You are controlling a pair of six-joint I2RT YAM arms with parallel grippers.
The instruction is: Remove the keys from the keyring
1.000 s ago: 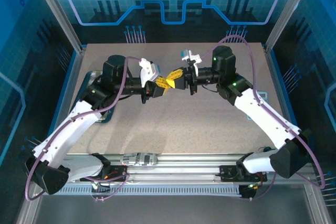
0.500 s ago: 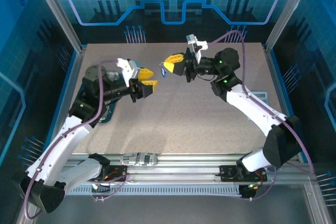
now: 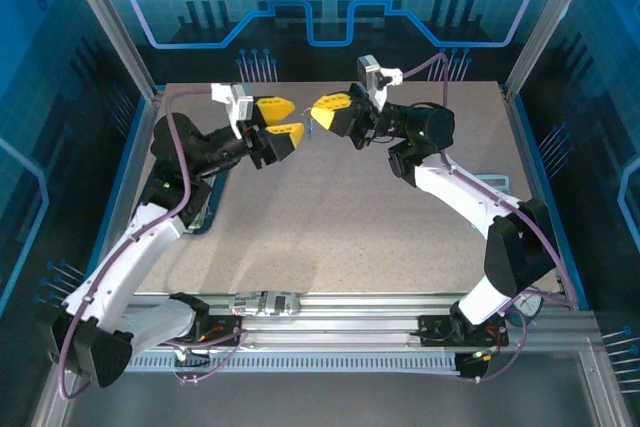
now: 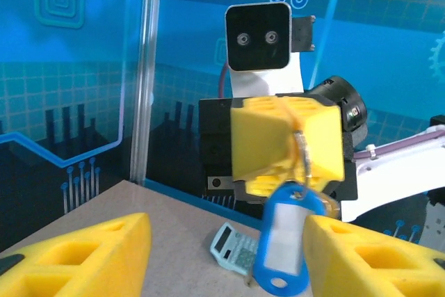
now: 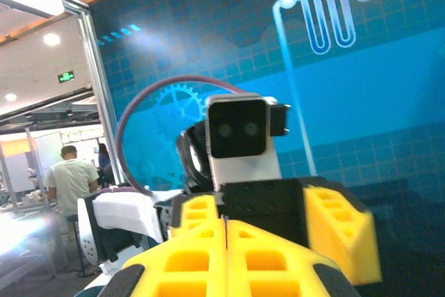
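Note:
My right gripper [image 3: 320, 110] is held high over the far middle of the table, its yellow fingers shut on the keyring [image 4: 303, 159], a thin grey wire loop sticking out of the seam. From the loop hangs the key [image 4: 285, 240], a blue piece with a pale middle, which is a small blue speck [image 3: 313, 127] from above. My left gripper [image 3: 281, 118] faces it from the left, open and holding nothing. In the left wrist view its fingertips [image 4: 132, 241] stand either side of the key, apart from it. The right wrist view has the shut right gripper [image 5: 226, 238] low in front.
A small pale calculator [image 4: 233, 247] lies on the table at the right, beside the right arm [image 3: 497, 185]. A dark flat object [image 3: 203, 217] sits under the left arm. Blue printed panels and metal posts [image 4: 142, 74] close in the table.
The two grippers met at mid-table a second ago. My left gripper has opened and drawn back to the left. My right gripper has risen toward the back, carrying the keyring and key.

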